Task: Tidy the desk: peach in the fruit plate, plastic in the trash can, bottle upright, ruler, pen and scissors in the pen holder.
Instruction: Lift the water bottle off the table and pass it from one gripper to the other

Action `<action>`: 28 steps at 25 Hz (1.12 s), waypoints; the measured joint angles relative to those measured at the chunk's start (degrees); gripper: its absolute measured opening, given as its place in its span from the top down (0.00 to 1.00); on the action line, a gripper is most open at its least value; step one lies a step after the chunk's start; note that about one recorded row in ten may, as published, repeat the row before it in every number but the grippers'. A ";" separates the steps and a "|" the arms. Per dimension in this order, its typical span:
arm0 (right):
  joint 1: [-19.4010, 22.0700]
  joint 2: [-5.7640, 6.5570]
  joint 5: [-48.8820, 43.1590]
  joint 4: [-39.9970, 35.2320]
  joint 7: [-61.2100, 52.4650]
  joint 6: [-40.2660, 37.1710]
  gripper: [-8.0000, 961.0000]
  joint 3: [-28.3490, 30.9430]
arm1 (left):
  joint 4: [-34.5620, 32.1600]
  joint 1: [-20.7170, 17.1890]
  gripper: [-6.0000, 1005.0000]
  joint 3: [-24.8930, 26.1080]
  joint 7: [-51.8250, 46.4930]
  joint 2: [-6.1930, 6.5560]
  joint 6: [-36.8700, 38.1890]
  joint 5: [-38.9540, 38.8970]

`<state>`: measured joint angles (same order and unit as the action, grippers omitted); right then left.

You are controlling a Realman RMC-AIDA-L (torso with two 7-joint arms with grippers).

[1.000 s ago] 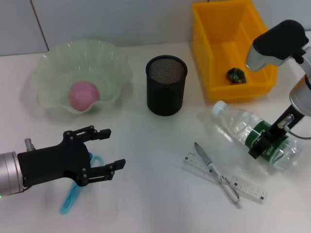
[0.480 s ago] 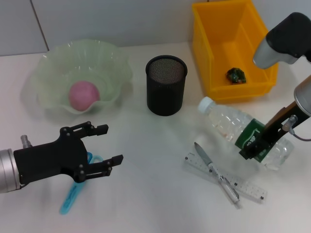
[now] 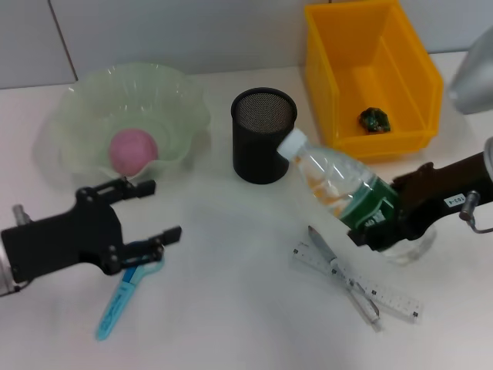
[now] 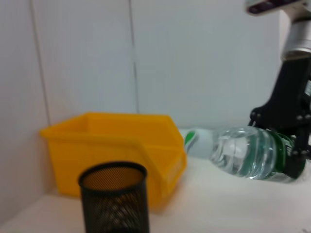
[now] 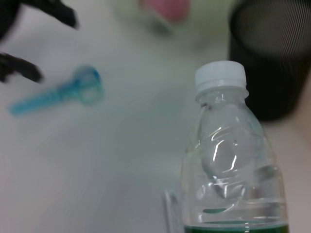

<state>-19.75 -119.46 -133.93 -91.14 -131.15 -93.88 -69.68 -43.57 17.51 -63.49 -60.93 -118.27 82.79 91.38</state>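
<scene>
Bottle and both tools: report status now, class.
Right tool shut on bottle, tilted, base off desk. Left tool open above scissors. Pen holder close by cap.

The right gripper (image 3: 368, 227) clamped a tilted bottle (image 3: 339, 191) above the counter (image 3: 231, 308), its cap near the mesh cup (image 3: 263, 135), while the left gripper (image 3: 150, 212), jaws apart, hovered over blue scissors (image 3: 123, 289).

pink peach (image 3: 132, 151), yellow trash can (image 3: 372, 73), black pen holder (image 3: 263, 136)

Scissors (image 3: 123, 289) handles partly hidden under left gripper (image 3: 150, 212); ruler (image 3: 357, 284) crossed by pen (image 3: 343, 275); trash can (image 3: 370, 77) contents indistinct
</scene>
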 joint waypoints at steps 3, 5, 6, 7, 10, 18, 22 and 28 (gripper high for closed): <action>3.75 0.00 8.35 -0.24 6.23 2.35 0.19 1.04 | -0.07 -0.11 0.21 2.85 0.01 -0.04 1.65 -0.36; 5.51 -0.01 13.25 1.13 10.73 3.94 0.19 1.76 | 0.56 -0.11 0.21 6.50 0.00 -0.03 3.38 -1.54; 6.20 -0.01 15.51 2.43 13.34 4.88 0.19 2.05 | 0.56 -0.11 0.21 6.50 0.00 -0.03 3.38 -1.54; 6.64 -0.01 17.53 4.01 15.98 5.85 0.19 2.21 | 0.85 -0.11 0.21 7.47 -0.07 -0.04 3.82 -2.27; 7.35 0.01 23.11 9.46 24.54 8.41 0.18 2.53 | 1.97 -0.10 0.21 9.54 -0.51 0.01 4.69 -5.11; 9.22 0.06 40.74 24.18 49.36 11.35 0.18 3.42 | 4.06 0.01 0.21 13.93 -0.60 0.12 7.95 -8.11; 7.71 0.32 43.46 29.54 52.74 11.52 0.18 4.47 | 4.16 0.03 0.21 14.22 -1.03 0.11 10.03 -8.87; 5.28 0.15 43.64 34.03 55.45 11.98 0.18 4.32 | 4.21 0.80 0.21 14.27 -3.17 0.16 12.14 -9.34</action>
<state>-14.47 -119.31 -90.29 -57.11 -75.70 -81.89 -65.37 -39.36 18.31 -49.22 -64.10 -118.11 94.94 82.03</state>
